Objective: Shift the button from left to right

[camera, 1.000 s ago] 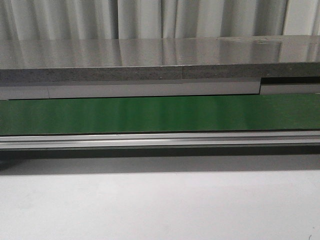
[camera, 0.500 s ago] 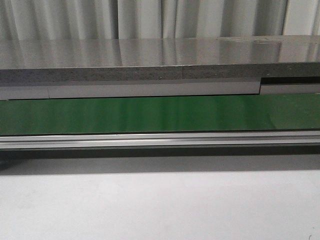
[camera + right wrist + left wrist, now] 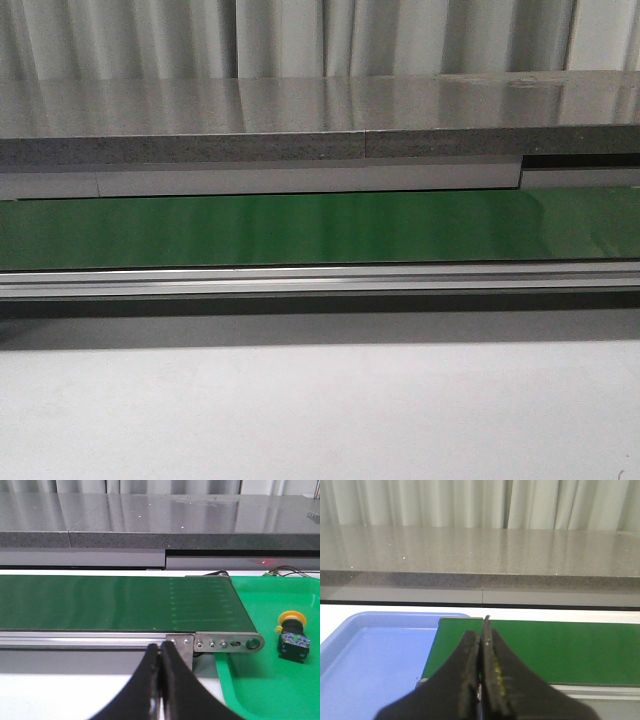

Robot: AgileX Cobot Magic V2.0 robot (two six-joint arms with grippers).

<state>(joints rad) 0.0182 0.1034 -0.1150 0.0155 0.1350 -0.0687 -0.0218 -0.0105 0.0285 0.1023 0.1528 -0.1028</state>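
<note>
Green conveyor belt (image 3: 320, 228), blue tray (image 3: 365, 660), green tray (image 3: 280, 685)

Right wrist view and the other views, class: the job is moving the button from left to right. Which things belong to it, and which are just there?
Belong to the job:
button, lying in the green tray
green conveyor belt
blue tray

Just there:
grey stone counter
curtain
</note>
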